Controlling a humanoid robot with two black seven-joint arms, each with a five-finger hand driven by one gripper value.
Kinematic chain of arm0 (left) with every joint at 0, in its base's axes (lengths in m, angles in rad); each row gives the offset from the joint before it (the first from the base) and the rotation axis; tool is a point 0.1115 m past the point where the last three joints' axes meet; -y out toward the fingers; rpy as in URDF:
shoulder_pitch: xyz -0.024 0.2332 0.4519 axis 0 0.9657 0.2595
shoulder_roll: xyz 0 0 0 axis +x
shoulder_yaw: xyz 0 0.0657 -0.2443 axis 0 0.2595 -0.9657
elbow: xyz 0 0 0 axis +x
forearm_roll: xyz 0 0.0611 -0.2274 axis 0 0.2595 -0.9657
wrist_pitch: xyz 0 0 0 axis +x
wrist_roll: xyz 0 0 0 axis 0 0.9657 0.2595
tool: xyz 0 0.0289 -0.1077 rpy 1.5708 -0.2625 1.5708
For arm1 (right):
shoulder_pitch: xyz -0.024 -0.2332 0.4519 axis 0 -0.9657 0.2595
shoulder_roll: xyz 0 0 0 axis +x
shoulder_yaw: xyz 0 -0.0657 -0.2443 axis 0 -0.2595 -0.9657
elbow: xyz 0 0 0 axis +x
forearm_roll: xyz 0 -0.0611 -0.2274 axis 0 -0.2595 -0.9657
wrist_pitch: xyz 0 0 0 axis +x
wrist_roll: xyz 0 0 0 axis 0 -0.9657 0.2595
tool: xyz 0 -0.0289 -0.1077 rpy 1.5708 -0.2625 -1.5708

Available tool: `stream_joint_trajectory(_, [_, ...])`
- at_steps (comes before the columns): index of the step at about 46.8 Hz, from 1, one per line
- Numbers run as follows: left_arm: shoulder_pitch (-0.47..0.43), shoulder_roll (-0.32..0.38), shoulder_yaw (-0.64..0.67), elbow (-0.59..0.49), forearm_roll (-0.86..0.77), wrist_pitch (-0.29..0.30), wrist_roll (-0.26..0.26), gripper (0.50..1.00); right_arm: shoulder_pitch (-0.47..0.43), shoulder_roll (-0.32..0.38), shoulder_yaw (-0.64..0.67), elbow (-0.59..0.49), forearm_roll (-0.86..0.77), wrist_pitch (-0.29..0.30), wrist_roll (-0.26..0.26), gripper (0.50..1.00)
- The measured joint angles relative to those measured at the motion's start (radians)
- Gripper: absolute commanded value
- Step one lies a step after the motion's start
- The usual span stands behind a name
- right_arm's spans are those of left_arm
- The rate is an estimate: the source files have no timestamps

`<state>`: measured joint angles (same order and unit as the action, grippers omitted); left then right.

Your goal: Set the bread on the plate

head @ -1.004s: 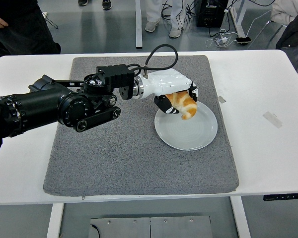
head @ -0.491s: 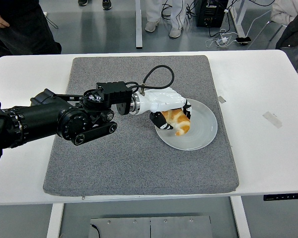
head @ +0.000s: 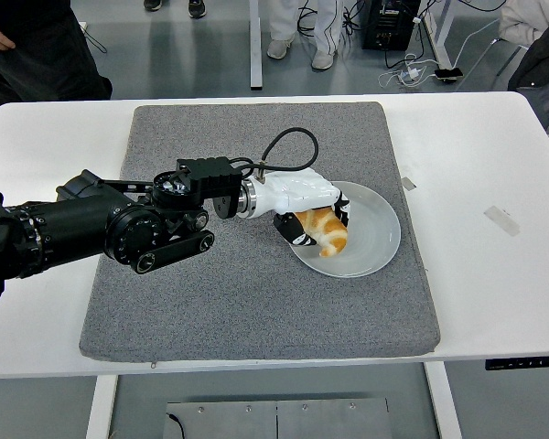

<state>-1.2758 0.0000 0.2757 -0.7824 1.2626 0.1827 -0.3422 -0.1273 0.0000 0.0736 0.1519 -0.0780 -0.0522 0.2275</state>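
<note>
The bread (head: 324, 230) has been lowered onto the plate (head: 377, 240) and is now rested there, still clasped by the left hand (head: 304, 212); only release is judged outstanding.

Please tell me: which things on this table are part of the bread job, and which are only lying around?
Belong to the job:
- bread, held by the left hand over the plate
- plate, white, on the grey mat

Just lying about:
- grey mat
- two tape strips on the table's right side
</note>
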Motion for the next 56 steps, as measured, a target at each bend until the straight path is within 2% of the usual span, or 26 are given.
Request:
stream_joint_trajectory(11, [0.004, 0.000, 0.000, 0.000, 0.000, 0.000, 0.001, 0.500, 0.000, 0.000, 0.000, 0.000, 0.000, 0.000, 0.000, 1.000])
stream_joint_trajectory(14, [0.004, 0.000, 0.000, 0.000, -0.003, 0.000, 0.003, 0.721, 0.000, 0.000, 0.000, 0.000, 0.000, 0.000, 0.000, 1.000])
stream_joint_trajectory(15, [0.005, 0.000, 0.000, 0.000, -0.004, 0.000, 0.003, 0.755, 0.000, 0.000, 0.000, 0.000, 0.000, 0.000, 0.000, 1.000])
stream_joint_trajectory(18, [0.006, 0.000, -0.001, 0.000, -0.007, 0.000, 0.003, 0.801, 0.000, 0.000, 0.000, 0.000, 0.000, 0.000, 0.000, 1.000])
stream_joint_trajectory(27, [0.007, 0.000, -0.001, 0.000, -0.009, -0.003, 0.003, 0.884, 0.000, 0.000, 0.000, 0.000, 0.000, 0.000, 0.000, 1.000])
stream_joint_trajectory(32, [0.008, 0.000, 0.000, -0.003, -0.015, -0.004, 0.002, 0.958, 0.000, 0.000, 0.000, 0.000, 0.000, 0.000, 0.000, 1.000])
stream_joint_trajectory(44, [-0.016, 0.000, -0.009, -0.036, -0.080, -0.009, 0.001, 0.974, 0.000, 0.000, 0.000, 0.000, 0.000, 0.000, 0.000, 1.000])
stream_joint_trajectory(50, [-0.076, 0.000, -0.015, -0.041, -0.159, -0.014, 0.001, 0.974, 0.000, 0.000, 0.000, 0.000, 0.000, 0.000, -0.001, 1.000])
stream_joint_trajectory(56, [-0.147, 0.000, -0.036, -0.042, -0.232, -0.061, 0.001, 0.974, 0.000, 0.000, 0.000, 0.000, 0.000, 0.000, -0.001, 1.000])
